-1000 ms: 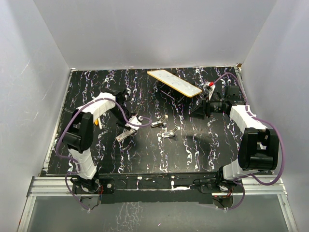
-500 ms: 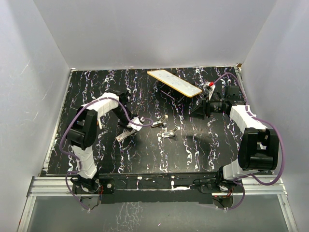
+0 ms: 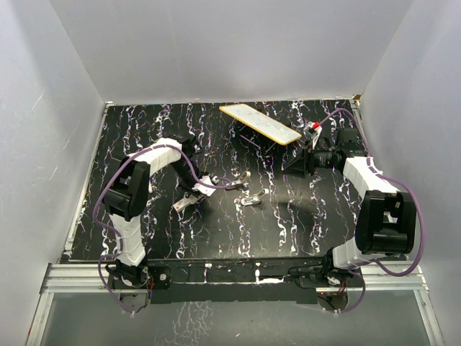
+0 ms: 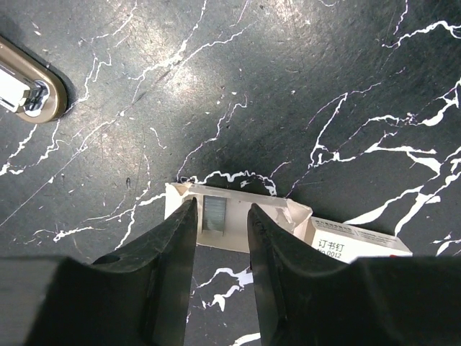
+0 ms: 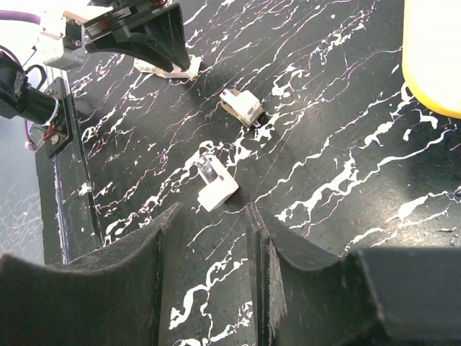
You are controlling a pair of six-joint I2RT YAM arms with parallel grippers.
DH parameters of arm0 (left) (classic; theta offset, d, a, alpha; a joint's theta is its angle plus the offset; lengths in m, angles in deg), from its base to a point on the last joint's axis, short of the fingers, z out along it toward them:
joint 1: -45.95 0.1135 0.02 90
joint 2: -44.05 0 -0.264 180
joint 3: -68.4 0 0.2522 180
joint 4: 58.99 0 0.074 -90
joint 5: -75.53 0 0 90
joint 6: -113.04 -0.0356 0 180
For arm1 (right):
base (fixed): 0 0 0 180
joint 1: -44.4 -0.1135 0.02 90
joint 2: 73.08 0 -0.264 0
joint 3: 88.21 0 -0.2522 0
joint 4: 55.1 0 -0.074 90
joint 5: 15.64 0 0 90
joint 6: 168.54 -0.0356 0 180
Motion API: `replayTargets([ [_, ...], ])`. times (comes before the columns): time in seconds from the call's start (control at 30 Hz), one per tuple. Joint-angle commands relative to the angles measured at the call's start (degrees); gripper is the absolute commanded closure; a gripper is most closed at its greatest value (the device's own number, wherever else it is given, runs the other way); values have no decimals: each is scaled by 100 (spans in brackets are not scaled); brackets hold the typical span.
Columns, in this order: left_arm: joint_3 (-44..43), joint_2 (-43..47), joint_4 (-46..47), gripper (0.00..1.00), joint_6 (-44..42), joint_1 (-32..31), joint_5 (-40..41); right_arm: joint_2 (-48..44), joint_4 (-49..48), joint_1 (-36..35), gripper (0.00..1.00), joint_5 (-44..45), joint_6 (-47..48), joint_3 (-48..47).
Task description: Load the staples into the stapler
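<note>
- One stapler [image 3: 253, 199]: small, whitish-silver, lying flat near mid-table, touched by neither claw.
- A second piece [image 3: 238, 179], also whitish, lies just beside it with table showing between. Can't tell if it belongs to the same tool.
- One staple box [image 4: 353, 241]: white, printed label, far end torn open, flat on the table left of the two pieces.
- One grey strip of staples [image 4: 214, 216] shows in the open end.
- Left claw [image 4: 221, 209]: over the box mouth, fingers narrowly apart either side of the strip. The gap is wider than the strip, so no grip shows.
- Right claw [image 5: 212, 207]: narrow gap, holding nothing, hanging above the table right of the stapler.
- One board [image 3: 261, 122]: long, flat, yellow-edged, near the far edge.
- Table [image 3: 288, 223]: black marbled, with grey walls [image 3: 57, 108] close on the left, far and right sides.
- The marbled top runs unbroken from the stapler to the near edge.
</note>
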Motion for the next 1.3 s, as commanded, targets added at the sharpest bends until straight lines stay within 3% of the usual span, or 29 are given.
replayTargets([
  [0.0, -186, 41, -218, 68, -172, -31, -150, -121, -187, 33, 58, -114, 66, 4],
  [0.77, -291, -232, -220, 69, 137, -151, 251, -124, -182, 50, 58, -104, 66, -11],
  [1.1, -383, -308, -155, 79, 411, -224, 414, -113, -177, 55, 58, -106, 67, -5],
  [1.27, -450, -255, -79, 79, 528, -222, 498, -125, -183, 54, 58, -116, 63, 4],
])
